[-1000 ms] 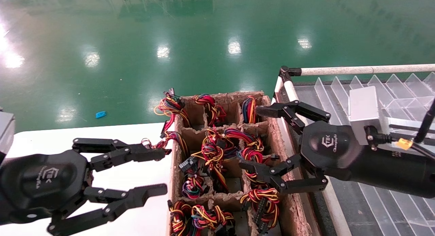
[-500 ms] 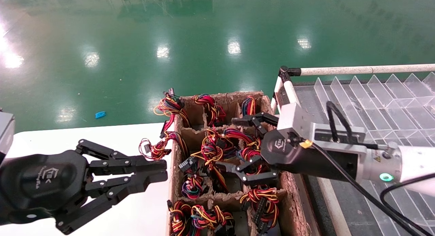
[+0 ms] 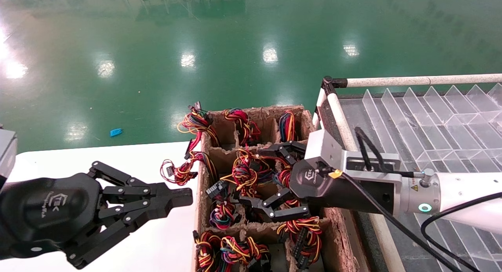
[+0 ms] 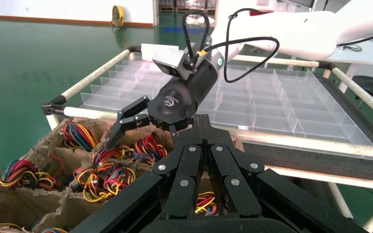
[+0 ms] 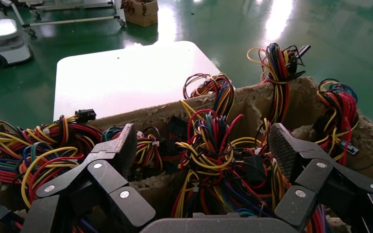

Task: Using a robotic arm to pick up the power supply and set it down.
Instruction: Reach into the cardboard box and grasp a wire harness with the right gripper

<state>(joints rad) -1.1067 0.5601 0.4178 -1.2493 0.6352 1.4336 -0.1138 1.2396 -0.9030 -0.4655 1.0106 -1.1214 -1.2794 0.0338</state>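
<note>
Hung wide-jawed as the right gripper (image 3: 274, 180) over the cardboard tray's (image 3: 337, 225) middle cell, power supply (image 5: 209, 145) wire bundle directly beneath between the fingers, nearer than the closed left gripper (image 3: 184, 195) parked over the white table (image 3: 117, 158).

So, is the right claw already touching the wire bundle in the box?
Cannot tell. In the right wrist view the open right claw straddles a wire bundle, with cardboard visible beside each finger pad, yet loose wires hide any gap. The head view does not settle it.
</note>
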